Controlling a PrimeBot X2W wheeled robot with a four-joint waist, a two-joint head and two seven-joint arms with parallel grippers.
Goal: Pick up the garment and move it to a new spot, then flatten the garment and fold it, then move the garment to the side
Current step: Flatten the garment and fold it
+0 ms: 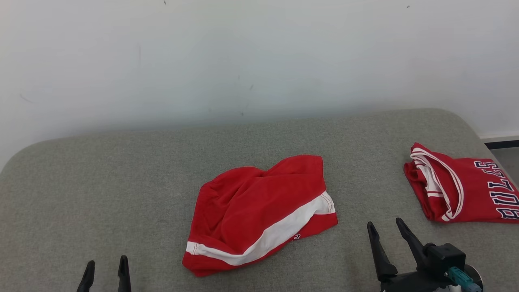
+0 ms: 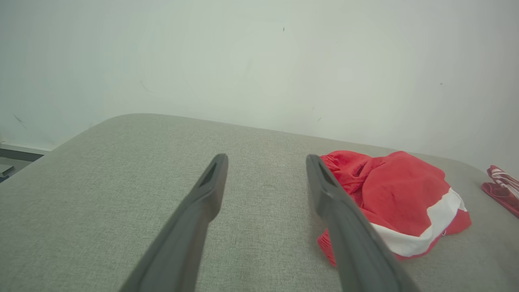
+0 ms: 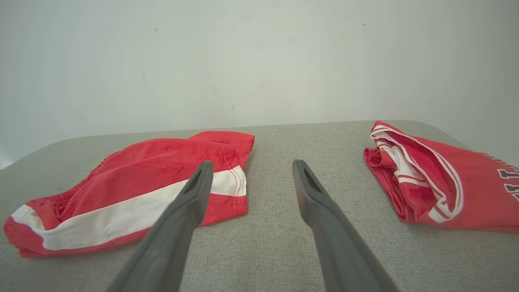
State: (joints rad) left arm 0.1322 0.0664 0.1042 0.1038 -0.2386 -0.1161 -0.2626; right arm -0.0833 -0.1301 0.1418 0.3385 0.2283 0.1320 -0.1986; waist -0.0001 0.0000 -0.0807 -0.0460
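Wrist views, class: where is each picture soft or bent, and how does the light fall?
Left wrist view: the left gripper blurs toward the bottom edge, and the far edge of the cushion bows. Right wrist view: the right gripper is soft too, the shorts crisp; light is flat, shadows faint.

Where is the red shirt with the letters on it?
In the head view the lettered red shirt lies folded at the right of the grey cushion, right of the red-and-white shorts and just beyond the right end effector.
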